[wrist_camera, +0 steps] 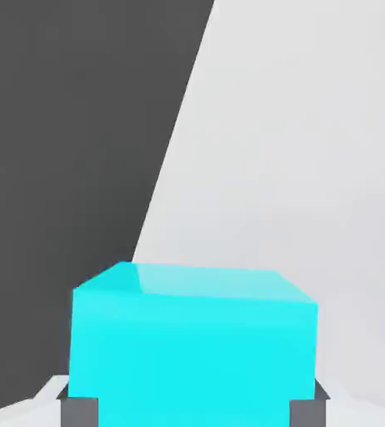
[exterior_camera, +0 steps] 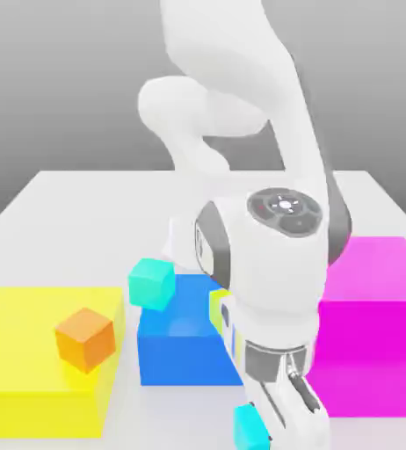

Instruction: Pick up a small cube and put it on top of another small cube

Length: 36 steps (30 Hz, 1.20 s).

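Note:
The small cube (exterior_camera: 250, 428) is light cyan and sits on the white table at the front, near the lower edge of the exterior view. My gripper (exterior_camera: 271, 420) is down around it. In the hand view the small cube (wrist_camera: 193, 346) sits between the two grey fingertips (wrist_camera: 77, 410), which press its sides, so the gripper (wrist_camera: 193, 410) is shut on it. A greener teal small cube (exterior_camera: 151, 283) rests on the rear left corner of the big blue block (exterior_camera: 184, 347).
A big yellow block (exterior_camera: 39, 360) at the exterior view's left carries an orange cube (exterior_camera: 85, 338). A big magenta block (exterior_camera: 378, 325) stands at the right. A yellow-green small cube (exterior_camera: 216, 309) peeks out behind my arm on the blue block.

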Each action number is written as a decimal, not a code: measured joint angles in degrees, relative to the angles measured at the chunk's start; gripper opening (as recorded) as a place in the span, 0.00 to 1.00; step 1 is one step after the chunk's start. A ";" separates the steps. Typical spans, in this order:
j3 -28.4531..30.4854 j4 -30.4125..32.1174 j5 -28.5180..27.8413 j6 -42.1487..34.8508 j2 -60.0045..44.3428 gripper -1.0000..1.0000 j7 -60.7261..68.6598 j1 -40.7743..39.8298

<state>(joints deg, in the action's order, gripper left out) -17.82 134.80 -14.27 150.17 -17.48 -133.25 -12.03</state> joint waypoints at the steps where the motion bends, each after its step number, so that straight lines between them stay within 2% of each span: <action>1: 0.26 0.96 -0.54 -1.07 1.65 0.00 1.06 -0.46; 5: 1.43 5.03 -1.97 -5.06 8.52 0.00 6.18 -2.33; 10: 2.92 10.39 -0.96 -9.45 17.91 0.00 14.65 -5.19; 17: 7.11 18.14 3.87 -14.87 32.10 0.00 28.82 -5.37; 28: 18.59 30.46 12.39 -22.65 55.01 0.00 51.60 -1.66; 34: 19.55 35.52 13.15 -10.76 48.46 0.00 53.73 -1.54; 35: 19.52 36.00 13.18 -9.26 47.45 1.00 53.77 -1.59; 36: 19.52 36.00 13.18 -9.26 47.45 1.00 53.77 -1.59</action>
